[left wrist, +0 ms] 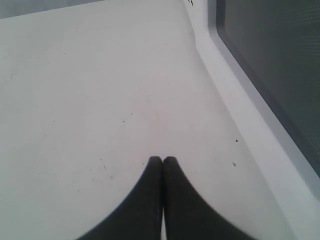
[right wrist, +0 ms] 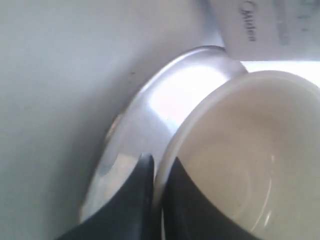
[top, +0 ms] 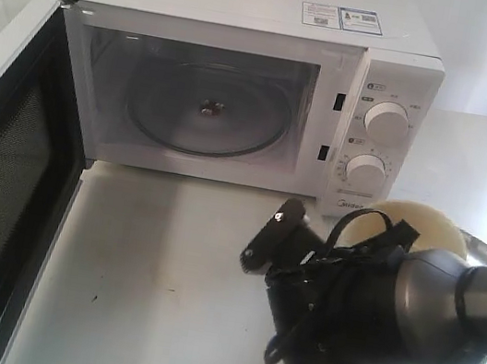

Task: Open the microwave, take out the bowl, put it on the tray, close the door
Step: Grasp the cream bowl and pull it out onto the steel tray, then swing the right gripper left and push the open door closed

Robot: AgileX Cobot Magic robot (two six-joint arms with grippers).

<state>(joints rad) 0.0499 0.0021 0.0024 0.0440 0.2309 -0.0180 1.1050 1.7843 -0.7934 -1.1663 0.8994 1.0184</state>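
Bowl (right wrist: 250,150) mouth upward over tray (right wrist: 165,105), rim pinched in right jaws, left jaws together

**One brand name legible, the rest too small**

On the microwave (top: 251,24) I can read only the Midea logo (top: 359,200), printed on its front control panel below the lower dial (top: 366,170). My right wrist view shows the same word close up. Two stickers (top: 340,17) on the microwave's top and the markings around both dials are too small to read.
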